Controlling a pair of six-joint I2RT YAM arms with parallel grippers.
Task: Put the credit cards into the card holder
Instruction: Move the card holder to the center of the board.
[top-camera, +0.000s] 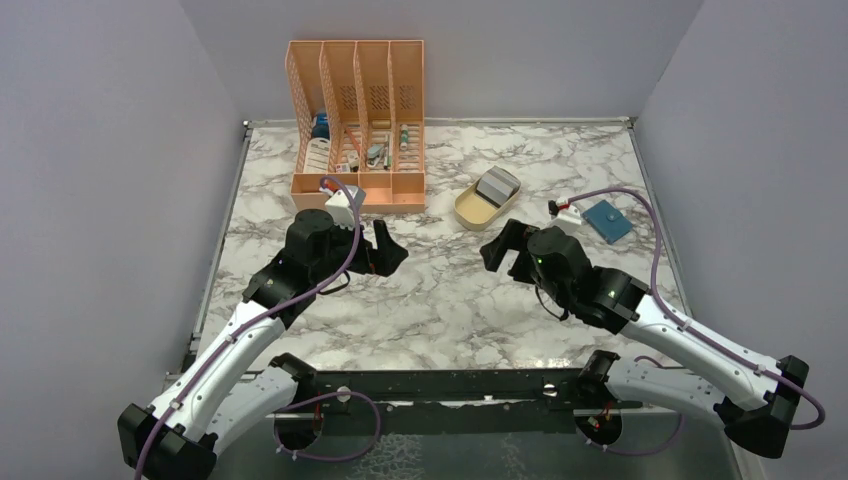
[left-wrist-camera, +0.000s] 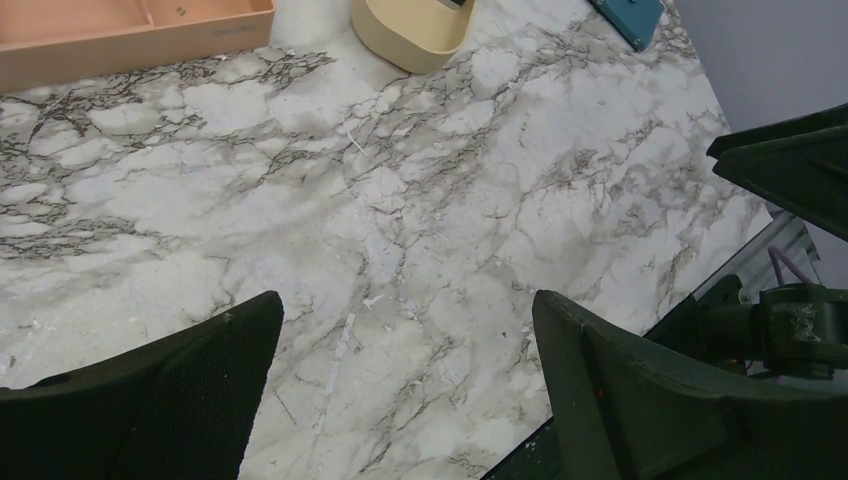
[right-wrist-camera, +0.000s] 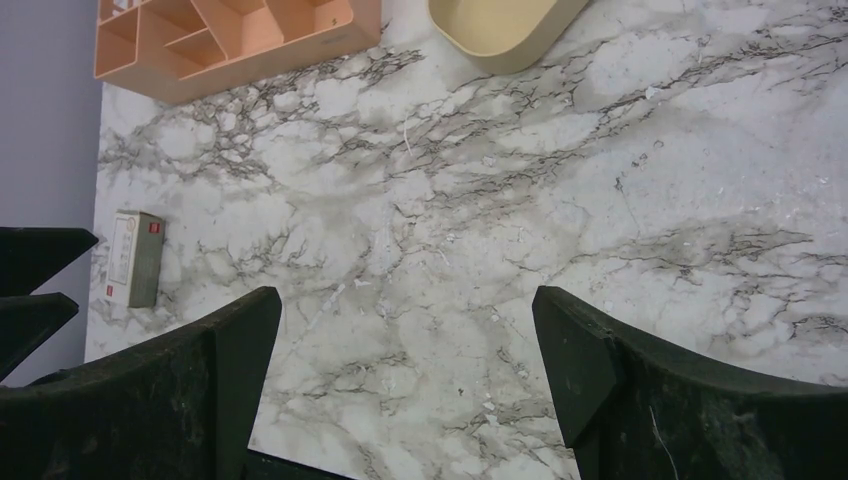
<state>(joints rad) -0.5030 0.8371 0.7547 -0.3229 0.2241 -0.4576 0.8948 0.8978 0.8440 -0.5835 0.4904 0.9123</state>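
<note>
The credit cards (top-camera: 497, 186) stand as a small grey and pale stack in the beige oval tray (top-camera: 470, 210) at the back middle of the table. The teal card holder (top-camera: 607, 221) lies flat to the tray's right, near the table's right edge; one corner of it shows in the left wrist view (left-wrist-camera: 630, 15). My left gripper (top-camera: 388, 252) hovers open over bare marble, left of the tray. My right gripper (top-camera: 500, 252) hovers open just in front of the tray. Nothing sits between the fingers of the left gripper (left-wrist-camera: 405, 300) or of the right gripper (right-wrist-camera: 405, 295).
An orange slotted file rack (top-camera: 355, 120) holding small items stands at the back left, its base in both wrist views (left-wrist-camera: 130, 30) (right-wrist-camera: 230, 40). A small white-and-red box (right-wrist-camera: 135, 258) lies on the marble near the left edge. Grey walls close in the table.
</note>
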